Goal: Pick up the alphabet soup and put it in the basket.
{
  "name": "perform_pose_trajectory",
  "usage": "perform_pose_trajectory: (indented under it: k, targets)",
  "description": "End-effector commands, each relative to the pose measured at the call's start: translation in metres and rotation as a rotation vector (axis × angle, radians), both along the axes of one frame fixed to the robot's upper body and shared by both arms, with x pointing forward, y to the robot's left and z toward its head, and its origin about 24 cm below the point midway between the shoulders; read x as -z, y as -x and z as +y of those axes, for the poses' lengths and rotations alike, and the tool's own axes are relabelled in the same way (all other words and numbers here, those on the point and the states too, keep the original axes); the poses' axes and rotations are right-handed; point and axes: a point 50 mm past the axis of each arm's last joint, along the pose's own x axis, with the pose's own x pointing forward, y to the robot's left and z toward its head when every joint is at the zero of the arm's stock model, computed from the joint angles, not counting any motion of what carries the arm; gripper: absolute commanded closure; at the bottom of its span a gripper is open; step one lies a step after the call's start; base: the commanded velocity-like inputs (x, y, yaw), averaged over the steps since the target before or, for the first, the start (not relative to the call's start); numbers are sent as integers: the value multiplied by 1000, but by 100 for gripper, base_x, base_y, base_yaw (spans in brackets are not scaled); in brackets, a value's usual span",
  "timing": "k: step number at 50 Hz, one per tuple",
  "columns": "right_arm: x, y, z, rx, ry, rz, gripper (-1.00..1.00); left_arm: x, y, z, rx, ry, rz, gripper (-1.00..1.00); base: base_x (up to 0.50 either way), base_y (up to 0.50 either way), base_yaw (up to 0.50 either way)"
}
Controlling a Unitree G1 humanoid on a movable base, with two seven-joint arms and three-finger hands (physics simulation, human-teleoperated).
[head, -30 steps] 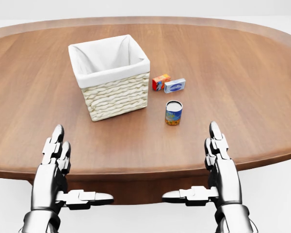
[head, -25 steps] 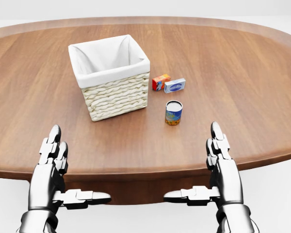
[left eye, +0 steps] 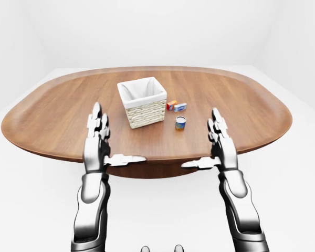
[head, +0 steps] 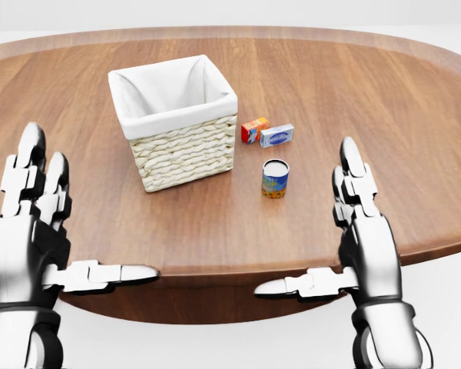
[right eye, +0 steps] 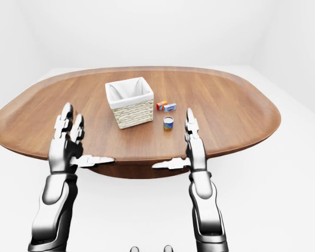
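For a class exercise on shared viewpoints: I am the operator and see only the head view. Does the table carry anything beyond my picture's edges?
Observer: No. The left-eye view shows the whole oval table. Only the basket, the soup can and two small boxes stand on it.
Operator: And my arms below the wrists?
Observer: Both forearms rise from that view's bottom edge. The left hand and right hand are open, overlapping the table's lower rim.

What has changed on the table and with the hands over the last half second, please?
Both open hands rose in the head view: the left hand markedly and outward, the right hand slightly. Nothing was grasped. The white-lined wicker basket, small blue soup can and two small boxes stayed put.
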Motion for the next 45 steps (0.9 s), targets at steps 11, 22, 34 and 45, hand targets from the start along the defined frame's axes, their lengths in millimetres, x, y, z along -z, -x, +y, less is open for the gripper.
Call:
perform_pose_trajectory:
  k: [11, 22, 34, 45]
  targets:
    - [-211, 111, 15, -93, -7, -1208, -100, -192, 107, -1, 82, 183, -1083, -100, 0, 0, 0]
    - [-195, 104, 14, -93, -49, -1089, -100, -186, 104, 4, 78, 234, -1017, -100, 0, 0, 0]
    - [-191, 100, 16, -99, -27, -1056, -100, -183, 104, 2, 61, 179, -1019, -100, 0, 0, 0]
    - [-191, 100, 17, -98, -23, -1056, -100, -183, 104, 1, 59, 171, -1022, -100, 0, 0, 0]
